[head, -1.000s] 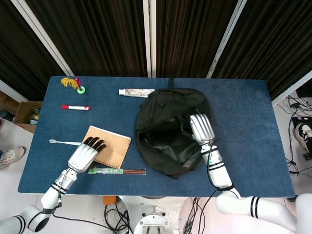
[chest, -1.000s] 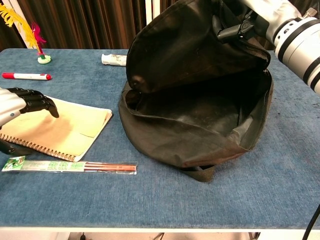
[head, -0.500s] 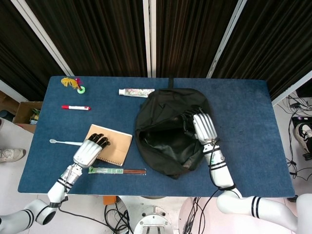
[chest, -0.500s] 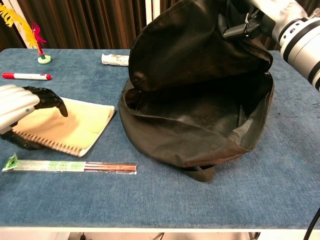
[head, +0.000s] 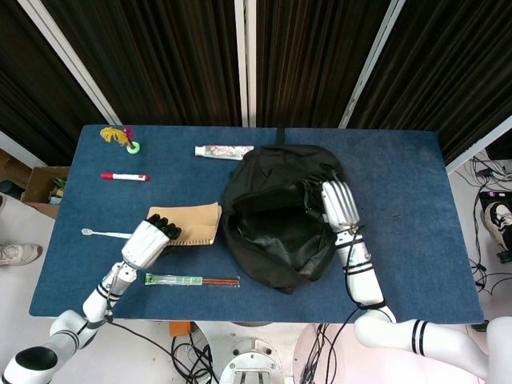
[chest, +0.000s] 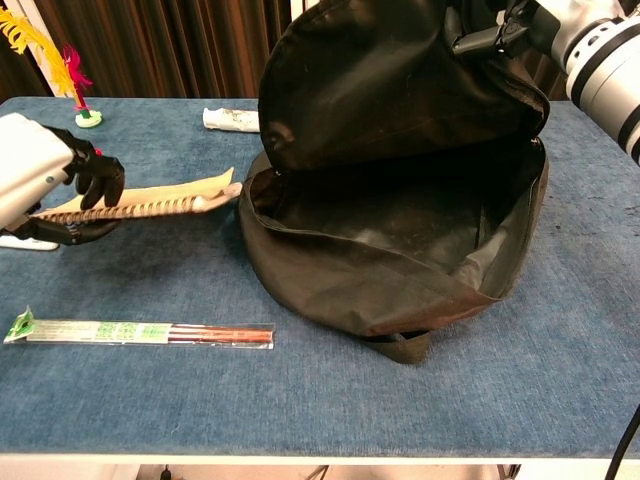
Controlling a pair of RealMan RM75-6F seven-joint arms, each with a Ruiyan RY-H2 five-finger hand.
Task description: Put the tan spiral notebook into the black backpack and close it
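The tan spiral notebook point(head: 194, 222) point(chest: 150, 200) is off the table, held roughly level with its spiral edge toward me. My left hand point(head: 148, 242) point(chest: 45, 180) grips its left end. Its right corner nearly touches the rim of the black backpack point(head: 276, 220) point(chest: 400, 200). The backpack lies in the middle of the blue table point(head: 400, 208) with its mouth wide open and its inside dark and bare. My right hand point(head: 338, 204) point(chest: 505, 30) holds the raised upper flap at its right rim, propping the mouth open.
A packet of chopsticks point(head: 192, 281) point(chest: 140, 332) lies near the front edge, below the notebook. A white toothbrush point(head: 100, 234), a red marker point(head: 124, 176), a feather toy point(head: 120, 138) and a toothpaste tube point(head: 222, 151) point(chest: 228, 119) lie at the left and back.
My left hand closed on the notebook, lifted it off the table and carried it right toward the backpack's mouth. My right hand raised the flap a little higher.
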